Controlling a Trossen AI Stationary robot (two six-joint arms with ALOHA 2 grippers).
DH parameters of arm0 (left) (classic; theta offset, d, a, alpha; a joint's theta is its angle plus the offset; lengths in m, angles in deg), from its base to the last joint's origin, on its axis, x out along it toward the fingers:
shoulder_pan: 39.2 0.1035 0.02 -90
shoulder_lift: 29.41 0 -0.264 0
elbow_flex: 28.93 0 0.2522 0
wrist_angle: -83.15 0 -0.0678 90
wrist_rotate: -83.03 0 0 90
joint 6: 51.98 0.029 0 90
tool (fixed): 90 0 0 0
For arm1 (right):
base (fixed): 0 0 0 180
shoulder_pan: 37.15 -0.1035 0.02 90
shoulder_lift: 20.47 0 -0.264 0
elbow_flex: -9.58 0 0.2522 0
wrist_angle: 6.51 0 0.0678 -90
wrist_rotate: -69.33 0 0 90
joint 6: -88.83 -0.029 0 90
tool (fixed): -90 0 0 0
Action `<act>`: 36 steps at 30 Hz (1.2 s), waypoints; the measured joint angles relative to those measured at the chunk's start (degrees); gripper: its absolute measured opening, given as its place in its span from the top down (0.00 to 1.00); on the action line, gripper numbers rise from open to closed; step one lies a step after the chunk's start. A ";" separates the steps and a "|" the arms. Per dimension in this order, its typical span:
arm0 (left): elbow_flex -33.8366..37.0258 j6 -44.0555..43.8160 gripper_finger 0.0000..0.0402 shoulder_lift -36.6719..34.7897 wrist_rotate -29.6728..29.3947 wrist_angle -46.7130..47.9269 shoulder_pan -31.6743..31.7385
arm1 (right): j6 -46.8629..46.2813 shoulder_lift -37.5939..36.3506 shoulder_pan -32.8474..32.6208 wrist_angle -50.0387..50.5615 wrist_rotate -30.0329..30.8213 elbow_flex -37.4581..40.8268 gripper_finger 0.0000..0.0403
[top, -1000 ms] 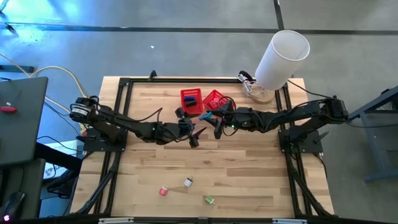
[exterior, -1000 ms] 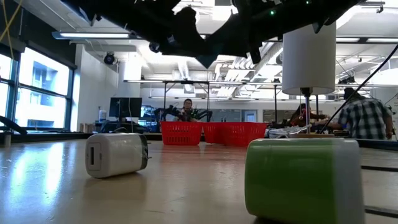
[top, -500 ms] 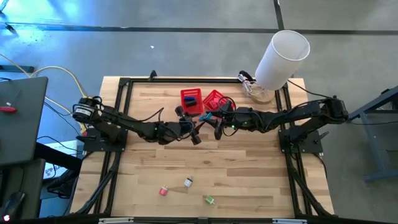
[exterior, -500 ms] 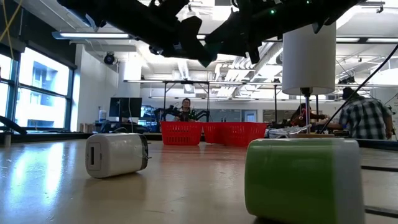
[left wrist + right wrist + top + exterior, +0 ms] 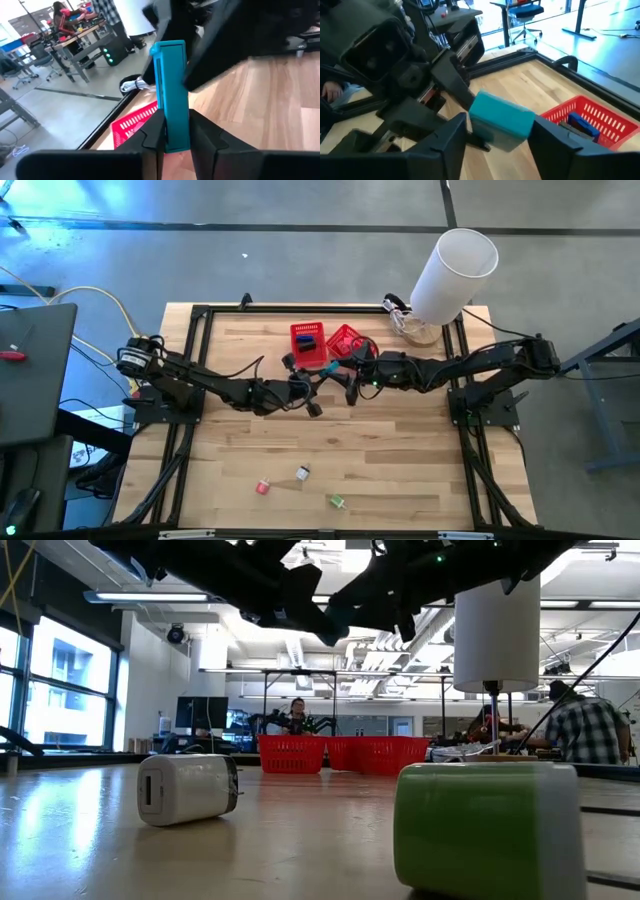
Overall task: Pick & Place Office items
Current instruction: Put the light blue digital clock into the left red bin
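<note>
1. Left pincer (image 5: 172,136) is clamped on the teal item (image 5: 172,95), mid-frame in the high view.
2. Right pincer (image 5: 497,132) sits spread around the same teal item, not squeezing it.

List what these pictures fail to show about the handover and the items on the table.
- Teal item: gripped sides hidden by the left end effector in the left wrist view.
- Right end effector: fingers flank the teal item; contact cannot be told.
- Red basket contents: too small in the high view.
- Green item: bottom cut off by the low view's edge.
</note>
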 joint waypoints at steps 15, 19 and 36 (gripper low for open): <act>0.01 -3.82 0.87 -3.47 4.72 8.27 -0.49 | 7.47 -1.13 -1.91 3.33 -2.61 0.07 0.36; -0.01 -9.31 0.87 -7.04 11.07 13.55 1.08 | 9.22 -4.19 -2.86 6.14 -0.25 0.07 0.35; 0.01 -23.93 0.87 -10.82 45.51 9.49 8.58 | 10.97 -7.13 -7.33 4.20 -1.92 0.02 0.37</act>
